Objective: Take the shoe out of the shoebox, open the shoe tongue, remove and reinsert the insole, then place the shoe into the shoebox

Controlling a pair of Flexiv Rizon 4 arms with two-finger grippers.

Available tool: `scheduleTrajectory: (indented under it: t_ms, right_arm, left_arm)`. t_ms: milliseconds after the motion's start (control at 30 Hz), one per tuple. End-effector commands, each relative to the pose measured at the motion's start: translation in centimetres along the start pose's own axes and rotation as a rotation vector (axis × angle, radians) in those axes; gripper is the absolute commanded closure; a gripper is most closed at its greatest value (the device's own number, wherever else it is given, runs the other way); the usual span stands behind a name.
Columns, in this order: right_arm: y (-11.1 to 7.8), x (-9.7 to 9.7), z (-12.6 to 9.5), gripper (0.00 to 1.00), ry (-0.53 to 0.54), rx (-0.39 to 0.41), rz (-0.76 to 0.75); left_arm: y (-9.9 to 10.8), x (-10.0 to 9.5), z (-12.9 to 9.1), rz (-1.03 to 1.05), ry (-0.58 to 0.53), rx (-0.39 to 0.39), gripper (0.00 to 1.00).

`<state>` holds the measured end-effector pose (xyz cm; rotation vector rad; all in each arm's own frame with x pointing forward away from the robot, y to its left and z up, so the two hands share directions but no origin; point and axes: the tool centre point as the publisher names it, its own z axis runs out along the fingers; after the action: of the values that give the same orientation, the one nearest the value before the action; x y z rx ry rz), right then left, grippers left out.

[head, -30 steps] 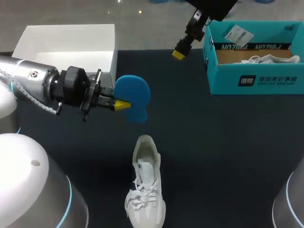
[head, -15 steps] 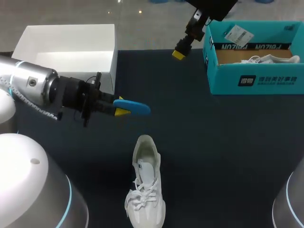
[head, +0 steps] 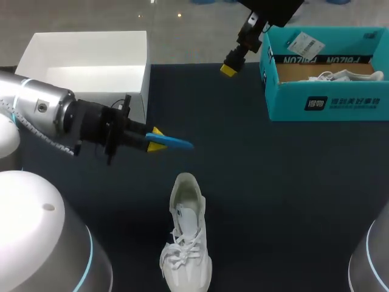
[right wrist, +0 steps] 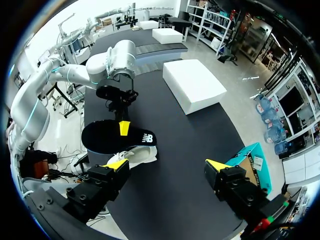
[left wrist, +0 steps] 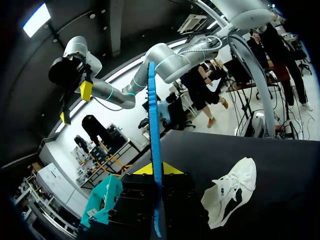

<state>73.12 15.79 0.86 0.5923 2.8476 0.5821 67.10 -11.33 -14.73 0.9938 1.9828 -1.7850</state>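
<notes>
Where the shoe lies: white shoe, upright on its sole on the dark tabletop, well apart from the teal shoebox, nearer the robot and to that box's left.
Shoe axis: long axis runs from the robot outward, with toe and laces toward the robot and the heel opening toward the far edge.
Writing: white print on the shoebox's near wall and along its inner rim; a paper tag lies at its far rim; the right wrist view shows a white logo on the insole's dark face.
Left pincer: closed on the blue insole, a finger on each face, well left of the shoebox and beyond the shoe's heel.
Insole axis: seen edge-on from above, its length pointing out from the pincer toward the shoebox's side.
Right pincer: fingers wide apart, holding nothing, raised just beside the shoebox's far left corner.
Inside the shoebox: a second shoe, also white.
White box: well left of the shoebox, at the far edge.
</notes>
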Motion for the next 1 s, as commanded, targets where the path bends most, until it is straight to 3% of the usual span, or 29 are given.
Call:
scheduleTrajectory:
  t_ms: [33,67,267,400,667,1000]
  right_arm:
    - [0.1,-0.1,0.1,0.0,0.001,0.002,0.001]
    - [0.1,-0.1,0.1,0.0,0.001,0.002,0.001]
    - [0.1,-0.1,0.1,0.0,0.001,0.002,0.001]
    - [0.1,-0.1,0.1,0.0,0.001,0.002,0.001]
    - [0.1,-0.1,0.1,0.0,0.001,0.002,0.001]
    - [0.1,-0.1,0.1,0.0,0.001,0.002,0.001]
  left_arm:
    - [-1.0,-1.0,-0.2,0.361,0.196,-0.001,1.0]
    - [-1.2,-1.0,-0.4,0.431,0.227,-0.047,1.0]
    - [-3.0,-0.8,-0.7,0.749,0.216,-0.074,1.0]
    - [-3.5,-0.1,-0.6,0.854,0.222,-0.102,1.0]
    - [-2.5,2.0,-0.1,0.831,0.082,-0.162,1.0]
    - [-2.5,2.0,-0.1,0.831,0.082,-0.162,1.0]
